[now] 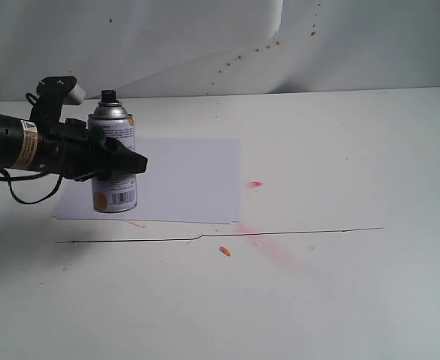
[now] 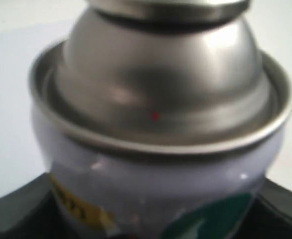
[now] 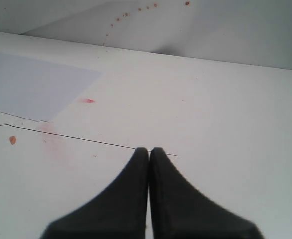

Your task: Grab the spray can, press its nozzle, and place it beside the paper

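Observation:
The spray can (image 1: 113, 161) stands upright over the left part of the paper (image 1: 190, 180); whether its base touches the sheet I cannot tell. Its black nozzle (image 1: 109, 96) tops the silver dome. My left gripper (image 1: 122, 160) comes in from the left and is shut on the can's body at mid-height. The left wrist view is filled by the can's dome (image 2: 156, 99), with black fingers (image 2: 16, 214) at both sides of the label; the nozzle is cut off there. My right gripper (image 3: 149, 152) is shut on nothing above bare table, the paper (image 3: 31, 84) far off.
A red spot (image 1: 254, 184) and a pink smear (image 1: 280, 251) mark the white table right of the paper. An orange speck (image 1: 224, 251) lies near a thin black line (image 1: 280, 232). The creased backdrop (image 1: 239, 56) carries orange-red dots.

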{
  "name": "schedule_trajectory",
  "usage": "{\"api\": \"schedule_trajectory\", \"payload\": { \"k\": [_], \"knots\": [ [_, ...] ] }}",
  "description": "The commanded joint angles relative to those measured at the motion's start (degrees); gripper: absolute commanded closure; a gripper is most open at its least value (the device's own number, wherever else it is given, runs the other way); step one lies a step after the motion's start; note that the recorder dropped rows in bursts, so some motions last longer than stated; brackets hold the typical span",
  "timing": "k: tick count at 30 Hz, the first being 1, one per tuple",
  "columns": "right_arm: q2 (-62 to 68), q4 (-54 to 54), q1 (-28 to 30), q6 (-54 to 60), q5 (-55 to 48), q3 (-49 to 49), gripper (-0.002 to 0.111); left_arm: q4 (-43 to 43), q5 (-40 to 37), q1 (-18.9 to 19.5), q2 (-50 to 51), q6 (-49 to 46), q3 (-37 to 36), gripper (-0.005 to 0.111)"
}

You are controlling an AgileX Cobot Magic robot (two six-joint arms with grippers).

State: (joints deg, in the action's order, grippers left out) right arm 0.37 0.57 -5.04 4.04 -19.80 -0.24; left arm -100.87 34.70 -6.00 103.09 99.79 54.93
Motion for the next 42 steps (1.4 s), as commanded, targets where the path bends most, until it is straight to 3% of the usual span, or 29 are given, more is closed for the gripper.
{"api": "schedule_trajectory", "payload": {
  "k": [1,7,11,15,21,32,42],
  "knots": [
    [-0.37,0.04,0.4,0.07,0.26,0.24,0.108,0.92,9.2,-0.22,-0.54,12.4,1.26,0.107],
    [-0.37,0.04,0.4,0.07,0.26,0.24,0.108,0.92,14.11,-0.22,-0.45,13.73,1.38,0.107],
    [-0.37,0.18,0.4,0.07,0.26,0.24,0.108,0.92,14.64,-0.22,-0.32,8.0,1.38,0.107],
    [-0.37,0.18,0.4,0.07,0.26,0.24,0.108,0.92,14.18,-0.22,-0.32,8.12,1.38,0.107],
    [-0.37,0.18,0.4,0.07,0.26,0.24,0.108,0.92,10.5,-0.22,-0.32,17.72,1.38,0.107],
    [-0.37,0.18,0.4,0.07,0.26,0.24,0.108,0.92,18.31,-0.22,3.23,21.45,1.38,0.107],
    [-0.37,0.18,0.4,0.07,0.26,0.24,0.108,0.92,13.29,-0.22,4.35,16.24,4.22,0.107]
  ]
}}
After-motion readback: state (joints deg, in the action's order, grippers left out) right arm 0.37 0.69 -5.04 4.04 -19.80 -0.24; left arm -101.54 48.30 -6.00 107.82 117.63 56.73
